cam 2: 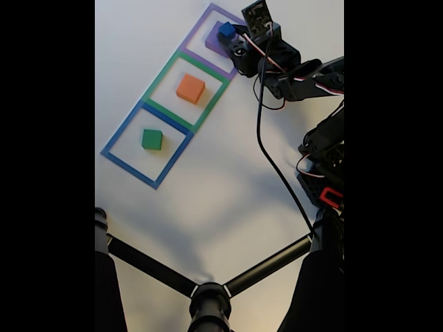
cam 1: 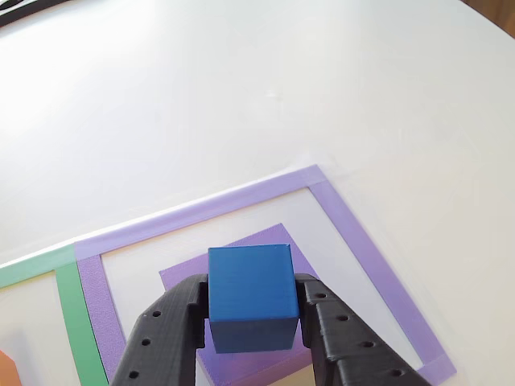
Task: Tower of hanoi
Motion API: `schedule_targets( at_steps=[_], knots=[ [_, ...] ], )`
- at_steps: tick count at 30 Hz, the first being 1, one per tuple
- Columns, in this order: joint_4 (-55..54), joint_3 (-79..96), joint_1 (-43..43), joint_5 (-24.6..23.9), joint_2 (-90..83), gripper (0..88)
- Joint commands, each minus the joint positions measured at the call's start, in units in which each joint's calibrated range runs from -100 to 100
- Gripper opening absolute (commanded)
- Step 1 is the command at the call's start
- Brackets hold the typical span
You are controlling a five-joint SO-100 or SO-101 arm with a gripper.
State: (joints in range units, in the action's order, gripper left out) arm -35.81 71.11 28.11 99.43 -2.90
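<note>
In the other view my gripper (cam 1: pixel 251 301) is shut on a blue cube (cam 1: pixel 249 293), one black finger on each side. The cube is directly over a flat purple block (cam 1: pixel 185 272) that lies inside a purple tape square (cam 1: pixel 354 241). I cannot tell whether the cube touches the block. The fixed view shows the gripper (cam 2: pixel 228 34) with the blue cube (cam 2: pixel 226 30) over the purple block (cam 2: pixel 213 44) at the top. An orange block (cam 2: pixel 190 88) sits in the green tape square (cam 2: pixel 163 75). A green block (cam 2: pixel 151 139) sits in the blue tape square (cam 2: pixel 122 128).
The three tape squares form a diagonal row on a white table. The arm (cam 2: pixel 291 69) and its cables run down the right side of the fixed view. A black stand with spread legs (cam 2: pixel 208 297) crosses the bottom. An orange corner (cam 1: pixel 5 368) shows beyond the green tape (cam 1: pixel 76 322).
</note>
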Motion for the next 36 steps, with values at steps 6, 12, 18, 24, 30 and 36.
schedule_targets(
  at_steps=[6,12,18,24,30,36],
  knots=[
    [-4.3,-5.2,-1.2,0.6,4.8,0.2],
    [-4.3,-7.4,-0.5,0.6,6.7,0.4],
    [-4.4,-5.8,0.4,0.6,6.9,1.9],
    [-4.5,-6.0,0.7,0.6,7.4,9.1],
    [-4.5,-6.1,0.7,0.6,7.5,15.7],
    [-3.9,-6.4,0.4,0.6,6.3,20.5]
  ],
)
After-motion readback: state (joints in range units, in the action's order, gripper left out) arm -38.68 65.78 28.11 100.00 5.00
